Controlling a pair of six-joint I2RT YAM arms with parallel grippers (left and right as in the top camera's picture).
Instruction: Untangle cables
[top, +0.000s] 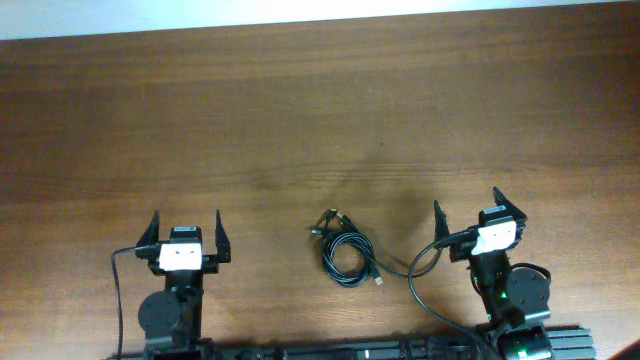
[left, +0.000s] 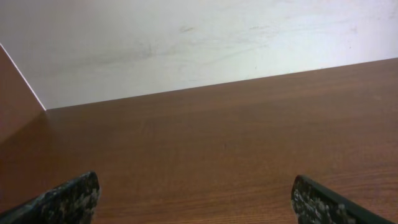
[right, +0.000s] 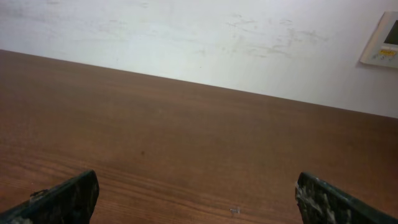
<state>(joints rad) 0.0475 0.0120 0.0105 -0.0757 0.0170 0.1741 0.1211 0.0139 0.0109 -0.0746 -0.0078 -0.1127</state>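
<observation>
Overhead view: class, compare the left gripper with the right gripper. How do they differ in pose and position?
The left gripper points squarely up the table; the right gripper angles slightly leftward. The right gripper sits closer to the cables than the left gripper. Shared: both have jaws wide open, hold nothing and touch no cable.

From overhead, the cables (top: 345, 250) are showing too small to tell how many cords are crossing. The bottom edge is cutting off the left arm (top: 170, 315) and right arm (top: 515, 300) there. In the wrist views it is cropping the fingers (left: 68, 199) of the left pincer (left: 194, 183) and of the right pincer (right: 196, 179). The right edge is clipping a wall panel (right: 384, 40).
</observation>
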